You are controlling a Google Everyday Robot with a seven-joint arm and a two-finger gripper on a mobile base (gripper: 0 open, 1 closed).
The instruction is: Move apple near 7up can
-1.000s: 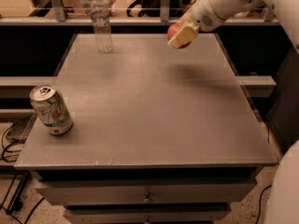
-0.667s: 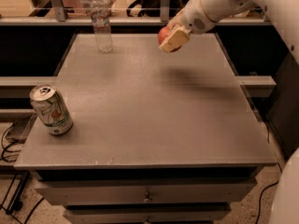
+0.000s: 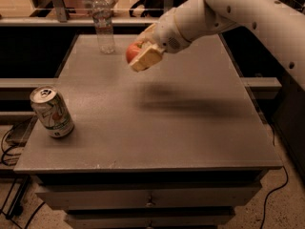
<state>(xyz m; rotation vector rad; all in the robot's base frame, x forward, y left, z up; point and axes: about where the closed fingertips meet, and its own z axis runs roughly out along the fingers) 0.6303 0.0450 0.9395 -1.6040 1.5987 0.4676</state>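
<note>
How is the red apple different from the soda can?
The small round red apple is ball-shaped, while the silver-white 7up drink can is a tall cylinder. The apple hangs in the air, gripped in the robot's claw above the far part of the grey table. The can stands upright on the table near its left edge. The apple also looks smaller than the can.

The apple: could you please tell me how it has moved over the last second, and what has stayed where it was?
The gripper, still shut on the apple, has carried it left and lower in the view, above the table, toward the can's side. Nothing was let go. The can at the front left and the bottle at the back have not moved.
</note>
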